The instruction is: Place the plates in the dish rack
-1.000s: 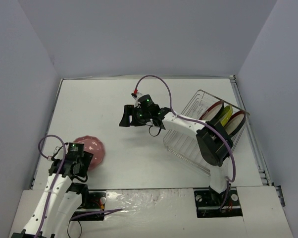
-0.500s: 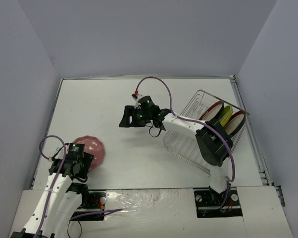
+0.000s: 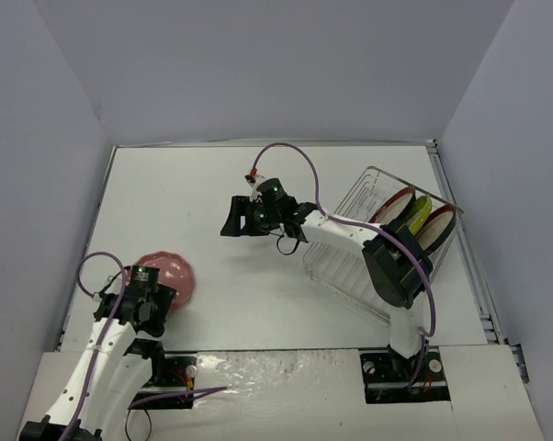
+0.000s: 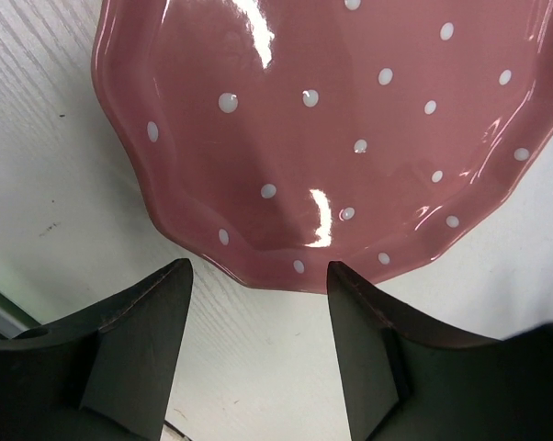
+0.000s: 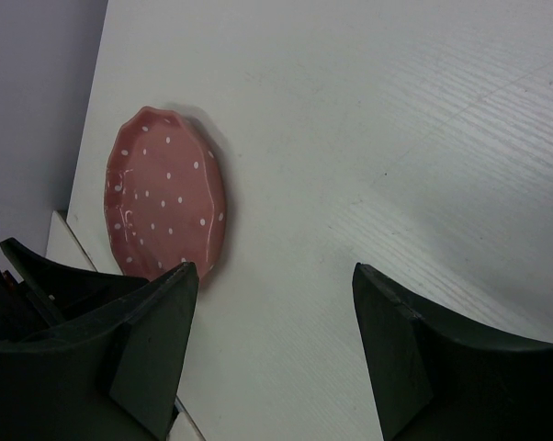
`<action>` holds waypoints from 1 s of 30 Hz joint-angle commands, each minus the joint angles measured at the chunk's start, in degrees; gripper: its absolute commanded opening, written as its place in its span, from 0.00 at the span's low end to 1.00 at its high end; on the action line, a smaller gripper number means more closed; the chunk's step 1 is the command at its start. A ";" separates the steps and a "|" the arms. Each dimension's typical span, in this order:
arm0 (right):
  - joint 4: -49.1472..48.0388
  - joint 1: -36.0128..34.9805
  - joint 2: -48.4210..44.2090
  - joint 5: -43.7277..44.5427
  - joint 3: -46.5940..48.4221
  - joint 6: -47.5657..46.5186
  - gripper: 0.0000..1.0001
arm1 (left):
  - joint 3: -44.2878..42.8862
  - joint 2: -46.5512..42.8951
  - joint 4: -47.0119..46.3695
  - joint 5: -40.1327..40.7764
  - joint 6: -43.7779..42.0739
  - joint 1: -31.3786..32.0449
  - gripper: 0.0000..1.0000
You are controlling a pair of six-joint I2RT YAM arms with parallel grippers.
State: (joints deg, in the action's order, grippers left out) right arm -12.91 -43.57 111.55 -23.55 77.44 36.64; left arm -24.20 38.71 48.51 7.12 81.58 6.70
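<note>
A pink scalloped plate (image 3: 173, 278) with white dots lies flat on the table at the left; it also shows in the left wrist view (image 4: 332, 129) and the right wrist view (image 5: 166, 202). My left gripper (image 3: 150, 299) sits at its near edge, open, with the rim (image 4: 258, 276) just beyond the fingertips and nothing between them. The dish rack (image 3: 350, 266) stands at the right, holding two dark-red-rimmed plates (image 3: 394, 205) (image 3: 439, 228) and a yellow-green plate (image 3: 418, 215) upright. My right gripper (image 3: 232, 217) hovers open over the table's middle, empty.
Grey walls close in the white table (image 3: 212, 184) on three sides. A purple cable (image 3: 290, 152) loops above the right arm. The arm bases (image 3: 400, 372) sit at the near edge.
My left gripper has moved a little to the right, close by the pink plate. The right arm has barely moved.
</note>
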 commanded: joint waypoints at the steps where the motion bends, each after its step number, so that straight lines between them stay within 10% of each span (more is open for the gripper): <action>1: -3.44 0.07 -1.24 -1.38 -0.23 0.33 0.65 | 0.00 1.57 -4.34 -0.49 1.79 -0.02 0.56; 30: -3.35 0.53 -0.80 -2.16 -1.20 -0.08 0.65 | 2.15 -6.76 -0.41 3.57 12.47 -0.11 0.32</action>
State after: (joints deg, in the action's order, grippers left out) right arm -13.07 -43.52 111.55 -24.29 75.98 36.64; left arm -19.05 32.04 47.53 8.03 91.28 6.70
